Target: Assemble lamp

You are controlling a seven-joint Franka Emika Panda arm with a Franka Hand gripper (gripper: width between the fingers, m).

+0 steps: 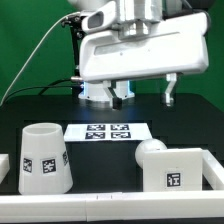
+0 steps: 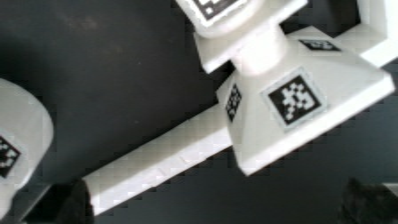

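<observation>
In the exterior view the tapered white shade [image 1: 45, 158] stands at the front left, tag facing me. The round bulb [image 1: 150, 151] lies against the low angular base [image 1: 181, 171] at the front right. My gripper [image 1: 145, 95] hangs above the table behind them, jaws apart and empty. In the wrist view the base [image 2: 285, 95] shows three tags. The shade's rounded edge [image 2: 11, 130] shows at the side. My dark fingertips [image 2: 54, 198] barely show, with nothing between them.
The marker board [image 1: 110, 131] lies flat between the shade and the bulb. A white rail [image 1: 110, 207] runs along the front of the black table; it also shows in the wrist view [image 2: 160, 162]. A white block [image 1: 4, 165] sits at the exterior view's left edge.
</observation>
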